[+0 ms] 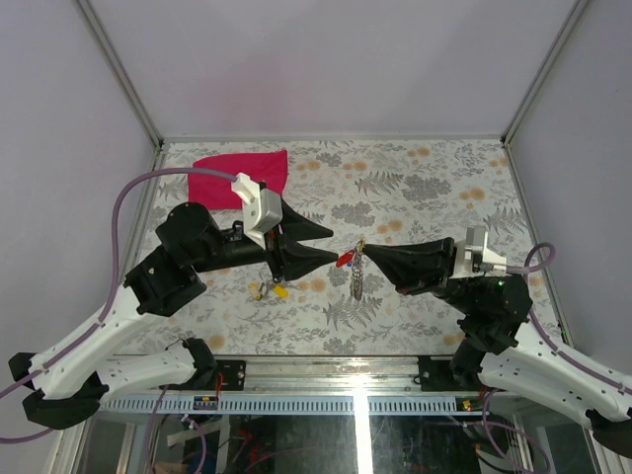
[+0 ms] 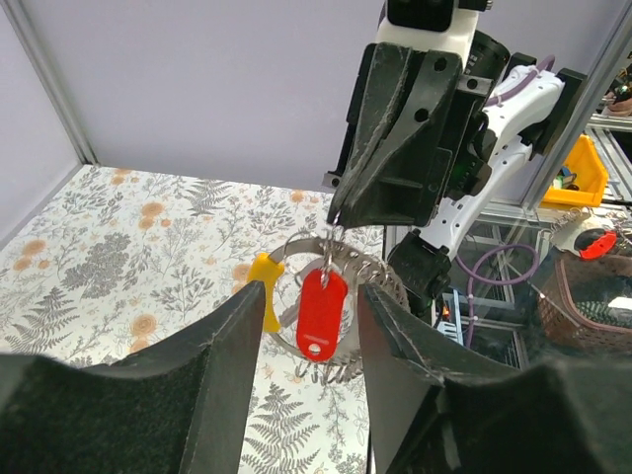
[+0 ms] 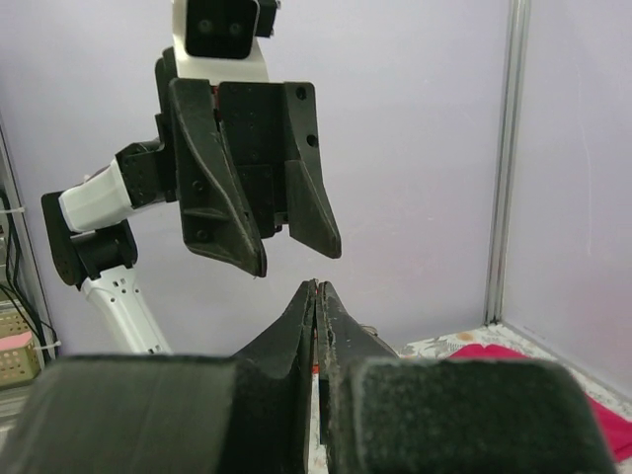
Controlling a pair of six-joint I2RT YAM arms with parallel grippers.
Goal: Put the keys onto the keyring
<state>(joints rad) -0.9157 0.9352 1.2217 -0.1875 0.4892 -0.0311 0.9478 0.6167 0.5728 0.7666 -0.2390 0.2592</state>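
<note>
My right gripper [image 1: 367, 253] is shut on the keyring [image 1: 357, 276], held above the table's middle with its grey chain hanging down. In the left wrist view the right gripper's tip [image 2: 337, 210] pinches the ring's wire [image 2: 314, 242]. A red-headed key [image 2: 321, 311] hangs from the ring. Its red head [image 1: 346, 260] shows beside the right gripper's tip. My left gripper [image 2: 313, 292] is open, its fingers on either side of the red key, clear of it. A yellow-headed key [image 2: 265, 296] shows just left; whether it is on the ring I cannot tell. Loose keys [image 1: 271, 289] lie under my left arm.
A red cloth [image 1: 242, 178] lies at the table's back left. The two arms face each other tip to tip over the floral table mat [image 1: 425, 197]. Metal frame posts [image 1: 123, 79] and walls close in the sides.
</note>
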